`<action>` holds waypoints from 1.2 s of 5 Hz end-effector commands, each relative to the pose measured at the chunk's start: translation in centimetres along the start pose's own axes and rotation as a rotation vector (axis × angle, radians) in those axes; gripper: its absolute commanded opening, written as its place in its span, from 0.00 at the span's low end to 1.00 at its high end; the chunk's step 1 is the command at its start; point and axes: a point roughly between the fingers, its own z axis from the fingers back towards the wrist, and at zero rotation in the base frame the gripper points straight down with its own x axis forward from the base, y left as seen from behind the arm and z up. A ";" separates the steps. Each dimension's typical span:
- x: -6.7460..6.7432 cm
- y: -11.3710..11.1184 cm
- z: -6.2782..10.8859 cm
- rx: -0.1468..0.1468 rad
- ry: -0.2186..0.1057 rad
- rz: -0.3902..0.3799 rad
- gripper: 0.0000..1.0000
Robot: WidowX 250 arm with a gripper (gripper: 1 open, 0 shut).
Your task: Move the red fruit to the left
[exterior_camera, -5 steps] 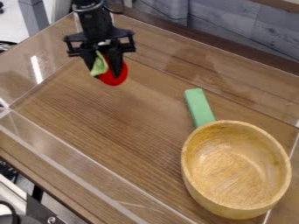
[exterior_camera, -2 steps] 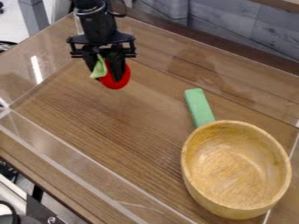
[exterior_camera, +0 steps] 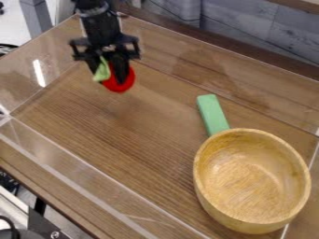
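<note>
Between the dark fingers of the claw (exterior_camera: 112, 67), pointing straight down: the red fruit (exterior_camera: 117, 80), pinched from above, jaws narrowed around it and only partly open. Fruit's lower half bulging out below the fingertips, close over the bench (exterior_camera: 112, 159); whether just touching the wood or held a little clear of it cannot be told from this angle.

Judged as the carrying step: fruit gripped and being taken leftward, release not yet done. Next move likely calls for finishing the sideways travel, lowering until the fruit sits on the wood, then spreading the jaws and lifting straight up so nothing rolls. Round shape suggests a tendency to roll if dropped from any height.

Small, round, bright red, with a light green stem piece showing at its upper left, beside one finger.

Well off to the right of the claw and nearer the camera: green block (exterior_camera: 214, 114) lying flat, and beyond its near end a wooden bowl (exterior_camera: 251, 217), both far from the carrying path.
</note>
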 end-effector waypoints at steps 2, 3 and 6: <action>4.1 6.6 1.9 0.017 -0.064 0.024 0.00; 4.2 8.0 0.9 0.007 -0.054 0.025 0.00; 4.1 8.6 1.4 -0.044 -0.021 -0.065 1.00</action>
